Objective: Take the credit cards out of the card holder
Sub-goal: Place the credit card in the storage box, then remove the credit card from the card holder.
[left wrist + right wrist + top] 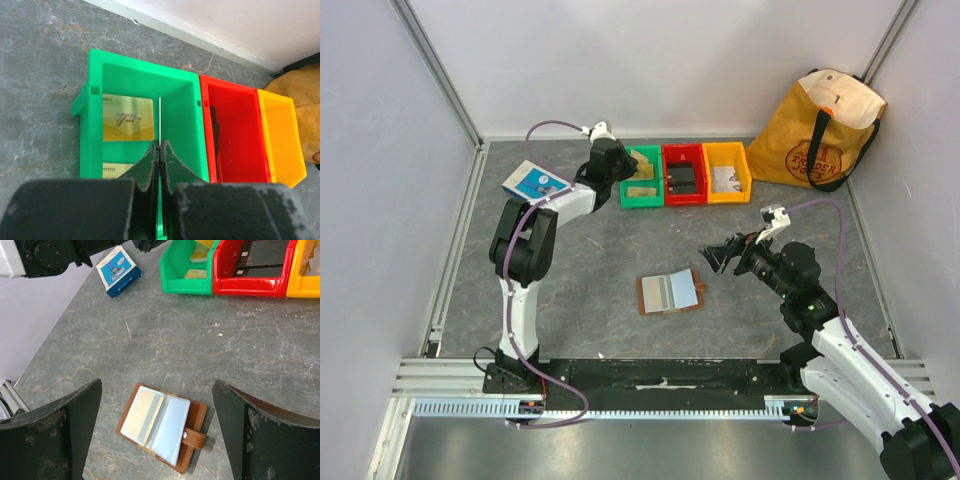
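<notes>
The card holder [670,292] lies open on the table, brown leather with pale blue-grey sleeves. One tan-gold credit card [142,416] sits in its left sleeve. My right gripper [156,385] hovers above the card holder [192,440], open wide and empty; from above, the right gripper [718,258] is just right of it. My left gripper [160,143] is shut over the green bin [87,125], and a thin pale card edge [160,117] sticks out from between its tips. A gold VIP card [127,119] and another card [117,170] lie in that bin.
Red bin [683,174] and yellow bin [728,172] stand right of the green bin [642,176] by the back wall. Dark cards [260,252] lie in the red one. A blue-and-white box [533,181] lies at back left, a yellow tote bag [825,130] at back right.
</notes>
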